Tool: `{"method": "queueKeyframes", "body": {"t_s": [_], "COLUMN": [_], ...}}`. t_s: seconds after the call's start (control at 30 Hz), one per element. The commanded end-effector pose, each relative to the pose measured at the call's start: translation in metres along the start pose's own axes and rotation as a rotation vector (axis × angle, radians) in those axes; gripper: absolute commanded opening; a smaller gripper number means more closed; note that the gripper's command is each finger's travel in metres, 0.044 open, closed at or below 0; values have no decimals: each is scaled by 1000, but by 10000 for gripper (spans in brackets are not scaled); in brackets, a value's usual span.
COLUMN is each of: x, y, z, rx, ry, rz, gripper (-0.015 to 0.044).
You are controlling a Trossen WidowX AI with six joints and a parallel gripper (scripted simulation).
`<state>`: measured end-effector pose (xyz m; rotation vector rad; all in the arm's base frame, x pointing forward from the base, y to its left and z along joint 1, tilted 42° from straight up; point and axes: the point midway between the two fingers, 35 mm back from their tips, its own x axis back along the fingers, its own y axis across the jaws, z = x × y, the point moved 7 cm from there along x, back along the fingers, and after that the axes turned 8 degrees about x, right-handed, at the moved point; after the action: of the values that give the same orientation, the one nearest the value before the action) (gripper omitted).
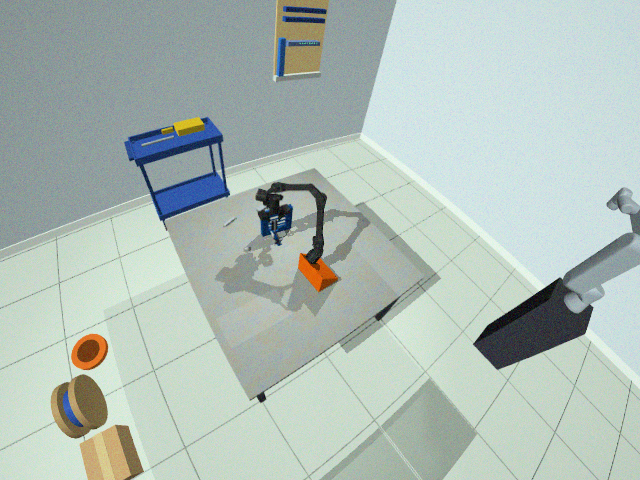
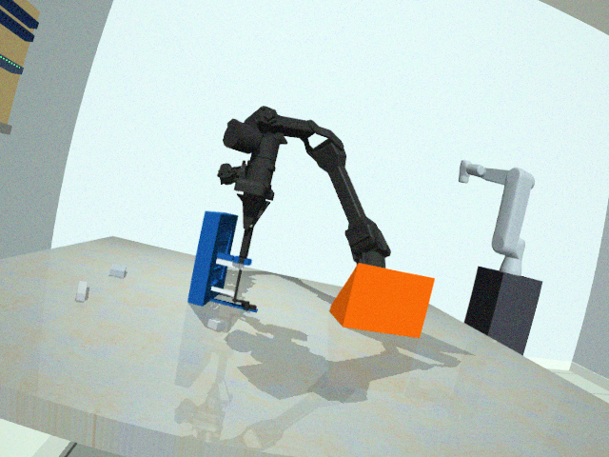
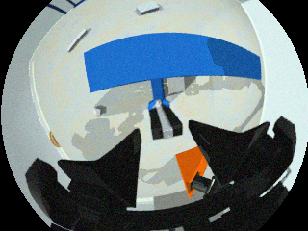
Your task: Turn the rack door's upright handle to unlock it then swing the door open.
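Observation:
The blue rack frame [image 1: 265, 227] [image 2: 203, 260] [image 3: 144, 60] stands upright on the table. Its door is mostly hidden behind the arm and under the frame's top; I see no clear swing away from the frame. The black upright handle [image 2: 245, 243] [image 3: 166, 129] stands in front of it on a blue bracket [image 3: 158, 89]. A thin rod runs from it down to a dark piece [image 2: 248, 306] near the table. My gripper [image 2: 250, 226] [image 3: 165, 127] points down, open, at the handle's top end. The fingertips lie on either side of the handle in the wrist view, with gaps; no contact shows.
Small white blocks [image 2: 82, 290] [image 2: 118, 270] [image 2: 214, 325] [image 3: 148, 8] lie on the table around the rack, one close to its foot. An orange wedge [image 1: 314, 271] [image 2: 385, 302] [image 3: 190, 166] stands by the arm's base. A blue cart [image 1: 180, 147] stands beyond the table.

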<state>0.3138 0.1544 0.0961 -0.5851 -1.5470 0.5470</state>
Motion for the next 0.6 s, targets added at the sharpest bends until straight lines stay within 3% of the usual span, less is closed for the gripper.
{"method": "queueKeyframes", "body": {"t_s": [0.0, 0.57], "x": [-7, -34], "y": [0, -1], "z": [1, 2], "rx": [7, 6], "ry": [-1, -2], "rz": [4, 6], "gripper": [282, 282]}}
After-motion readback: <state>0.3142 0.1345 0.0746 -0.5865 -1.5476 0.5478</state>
